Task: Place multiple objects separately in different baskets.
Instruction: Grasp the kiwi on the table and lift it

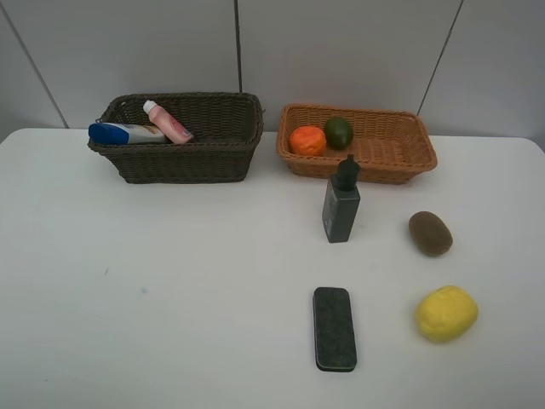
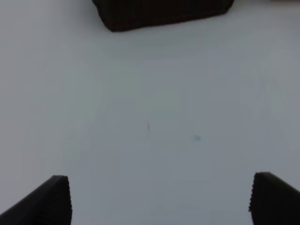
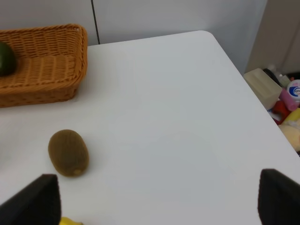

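The dark brown basket (image 1: 170, 162) at the back left holds the white blue-capped bottle (image 1: 123, 133) and the pink bottle (image 1: 168, 122). The light orange-tan basket (image 1: 387, 164) at the back right holds the orange (image 1: 307, 141) and the green avocado (image 1: 338, 132). The dark grey bottle (image 1: 341, 204) stands upright in front of it. The dark eraser block (image 1: 335, 328), brown kiwi (image 1: 430, 233) and yellow lemon (image 1: 445, 313) lie on the table. My left gripper (image 2: 159, 201) is open over bare table, with the dark basket (image 2: 159, 11) beyond it. My right gripper (image 3: 157, 201) is open, with the kiwi (image 3: 68, 152) and the light basket (image 3: 42, 91) ahead of it.
The white table (image 1: 170, 298) ends at a rounded far corner (image 3: 206, 35) in the right wrist view. A box of assorted items (image 3: 281, 103) sits below, off the table's right side. A grey panelled wall stands behind the baskets. Neither arm shows in the exterior view.
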`<act>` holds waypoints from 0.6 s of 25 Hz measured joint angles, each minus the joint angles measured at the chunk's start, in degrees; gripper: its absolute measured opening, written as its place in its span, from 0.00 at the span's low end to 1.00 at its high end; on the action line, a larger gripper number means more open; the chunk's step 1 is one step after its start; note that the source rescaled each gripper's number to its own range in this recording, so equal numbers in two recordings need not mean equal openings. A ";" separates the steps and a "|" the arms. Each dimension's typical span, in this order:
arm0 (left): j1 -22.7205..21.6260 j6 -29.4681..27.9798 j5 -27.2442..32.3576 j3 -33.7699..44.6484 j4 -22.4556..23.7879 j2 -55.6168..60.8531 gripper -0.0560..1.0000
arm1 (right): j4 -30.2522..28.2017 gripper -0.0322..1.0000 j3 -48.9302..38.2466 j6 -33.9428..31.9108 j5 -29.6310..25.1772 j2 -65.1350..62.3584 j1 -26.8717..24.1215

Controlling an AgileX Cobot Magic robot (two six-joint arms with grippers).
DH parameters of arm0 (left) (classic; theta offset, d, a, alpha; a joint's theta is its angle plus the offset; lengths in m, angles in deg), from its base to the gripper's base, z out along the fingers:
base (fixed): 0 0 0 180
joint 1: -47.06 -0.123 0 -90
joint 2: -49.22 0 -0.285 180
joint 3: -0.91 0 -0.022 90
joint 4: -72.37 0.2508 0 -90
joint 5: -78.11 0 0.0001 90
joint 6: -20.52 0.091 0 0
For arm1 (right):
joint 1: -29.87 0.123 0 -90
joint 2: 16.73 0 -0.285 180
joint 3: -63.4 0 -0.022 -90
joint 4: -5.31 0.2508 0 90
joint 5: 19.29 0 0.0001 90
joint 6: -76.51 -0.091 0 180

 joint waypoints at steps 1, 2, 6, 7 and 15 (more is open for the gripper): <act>0.00 0.00 -0.30 0.29 -0.06 0.69 1.00 | 0.00 1.00 0.00 0.00 0.00 0.00 0.00; 0.00 -0.06 -0.52 0.28 -0.06 1.03 1.00 | 0.00 1.00 0.00 0.00 0.00 0.00 0.00; 0.00 -2.75 -1.15 0.42 0.60 1.17 1.00 | 0.00 1.00 0.00 0.00 0.00 0.00 0.00; 0.00 -3.65 -1.21 0.48 1.11 1.17 1.00 | 0.00 1.00 0.00 0.00 0.00 0.00 0.00; 0.00 -5.09 -1.21 0.48 2.06 1.17 1.00 | 0.00 1.00 0.00 0.00 0.00 0.00 0.00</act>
